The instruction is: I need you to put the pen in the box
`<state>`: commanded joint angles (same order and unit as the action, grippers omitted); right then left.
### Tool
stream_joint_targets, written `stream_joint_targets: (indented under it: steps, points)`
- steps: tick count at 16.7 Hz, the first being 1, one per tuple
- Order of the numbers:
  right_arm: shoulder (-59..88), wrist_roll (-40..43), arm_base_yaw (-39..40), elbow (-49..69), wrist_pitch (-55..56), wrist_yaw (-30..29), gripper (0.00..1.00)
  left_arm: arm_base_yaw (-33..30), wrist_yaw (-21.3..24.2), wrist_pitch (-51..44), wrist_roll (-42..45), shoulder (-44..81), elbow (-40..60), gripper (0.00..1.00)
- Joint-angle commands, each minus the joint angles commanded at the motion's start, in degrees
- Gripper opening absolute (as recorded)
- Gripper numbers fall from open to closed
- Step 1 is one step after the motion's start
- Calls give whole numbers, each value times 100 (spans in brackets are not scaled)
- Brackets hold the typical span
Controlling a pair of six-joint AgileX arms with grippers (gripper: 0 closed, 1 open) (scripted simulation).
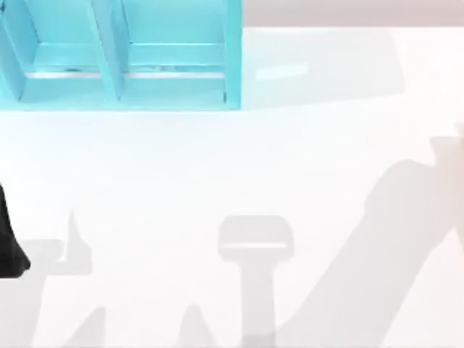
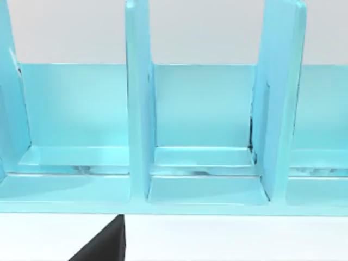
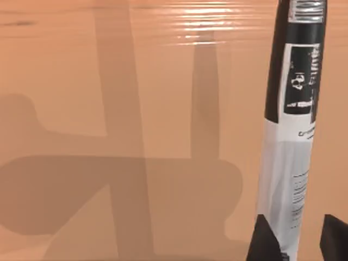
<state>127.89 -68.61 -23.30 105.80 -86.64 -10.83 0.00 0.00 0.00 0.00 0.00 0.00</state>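
The pen (image 3: 293, 109) is a slim black marker with a silvery-grey printed band. It runs up the right side of the right wrist view, and its lower end sits between two dark fingers (image 3: 265, 239). My right gripper (image 3: 296, 242) is shut on the pen. The box (image 1: 233, 51) is a cyan case split by upright dividers, at the table's far left. A dark part of my left gripper (image 1: 11, 250) shows at the table's left edge. In the left wrist view the box (image 2: 138, 109) stands close ahead of my left gripper (image 2: 103, 247), with its open compartments facing the camera.
The white table (image 1: 217, 167) carries only soft shadows of the arms across its front half. Behind the pen, the right wrist view shows a plain orange-brown surface (image 3: 109, 81) with shadows on it.
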Motion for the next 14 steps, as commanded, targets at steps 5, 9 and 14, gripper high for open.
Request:
stream_joint_targets:
  steps: [5, 9, 14]
  points:
    - [0, 0, 0, 0, 0, 0, 75, 0, 0, 0, 0, 0, 0, 100]
    - [0, 0, 0, 0, 0, 0, 100, 0, 0, 0, 0, 0, 0, 100]
    - [0, 0, 0, 0, 0, 0, 100, 0, 0, 0, 0, 0, 0, 100]
